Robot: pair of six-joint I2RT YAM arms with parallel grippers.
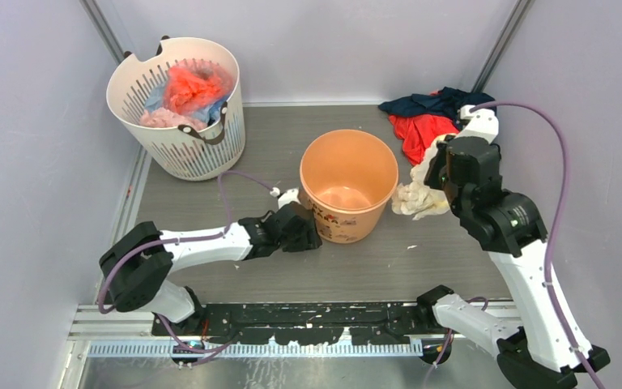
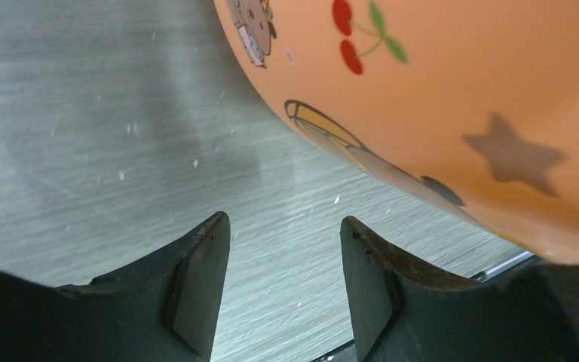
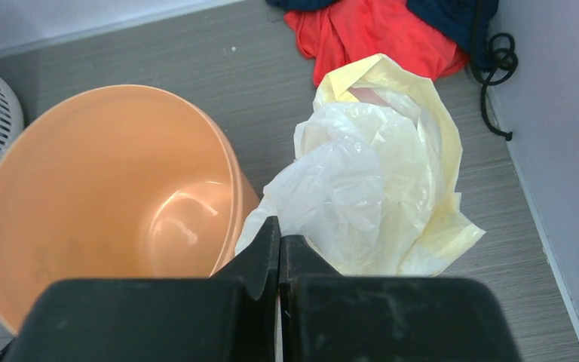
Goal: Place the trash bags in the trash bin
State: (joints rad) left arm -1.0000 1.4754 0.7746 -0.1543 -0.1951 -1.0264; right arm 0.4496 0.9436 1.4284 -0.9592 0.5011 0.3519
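Note:
The trash bin [image 1: 348, 223] is an orange bucket standing upright mid-table, with nothing inside it [image 3: 105, 188]. Its printed side [image 2: 437, 90] fills the upper right of the left wrist view. My left gripper [image 2: 285, 226] is low beside the bin's left base [image 1: 304, 231], open, with only bare table between its fingers. The trash bag [image 3: 369, 181], crumpled pale-yellow film, hangs just right of the bin's rim [image 1: 417, 198]. My right gripper [image 3: 279, 234] is shut on the bag's near edge, just right of the bin's rim [image 1: 441, 174].
A white slotted basket [image 1: 182, 105] with red, pink and blue bundles stands at the back left. A red and navy cloth heap [image 1: 429, 117] lies at the back right, a black cord [image 3: 497, 56] beside it. Walls enclose both sides and the back.

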